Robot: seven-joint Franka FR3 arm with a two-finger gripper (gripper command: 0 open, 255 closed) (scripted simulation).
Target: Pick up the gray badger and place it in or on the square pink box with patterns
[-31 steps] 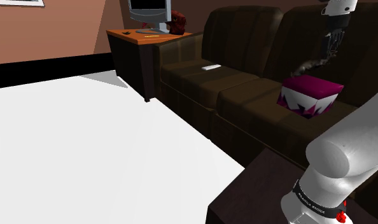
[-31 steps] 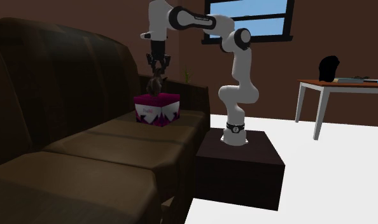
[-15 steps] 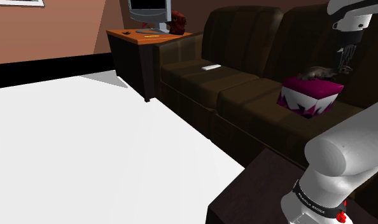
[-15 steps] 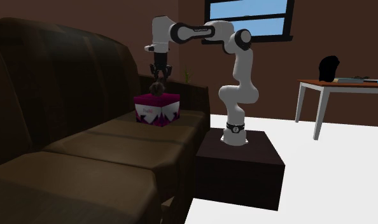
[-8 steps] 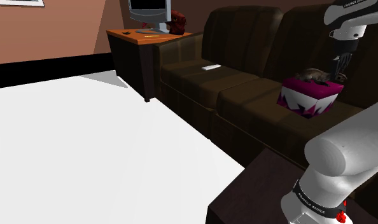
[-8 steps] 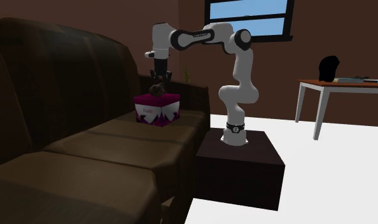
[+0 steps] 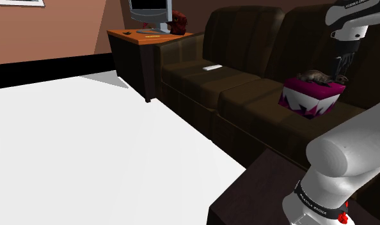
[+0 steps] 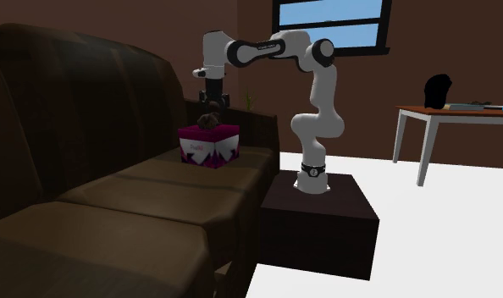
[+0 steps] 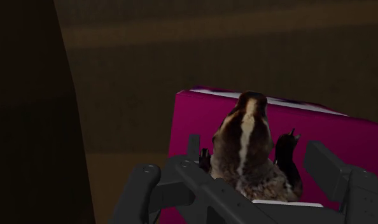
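Shoulder view: gray badger (image 7: 316,76) lay on top of the pink patterned box (image 7: 308,101), which sat on the brown sofa (image 7: 233,83) seat. The pincer (image 7: 341,73) hung fingers-down just above the badger's end on that view's right. I judged placement done bar the retreat, so the next move called for a straight lift clear without clipping the toy off the box. Second exterior view: the arm (image 8: 313,80) rose from the stand (image 8: 322,216) with its elbow high and the upper link running about level toward the sofa. The hand pointed straight down, putting the pincer (image 8: 212,106) just over the badger (image 8: 209,119) and the box (image 8: 209,146) beneath, close to the armrest. I couldn't tell from here whether fingertips cleared fur. Wrist view: the fingers (image 9: 328,167) were spread wide, one on each side of the badger (image 9: 248,146), and neither touched it, so the pincer was released and held nothing. The badger's striped head pointed away from the camera, with its body resting on the box (image 9: 194,127) top. The main risk, in my judgement, was a sideways nudge on the way out.
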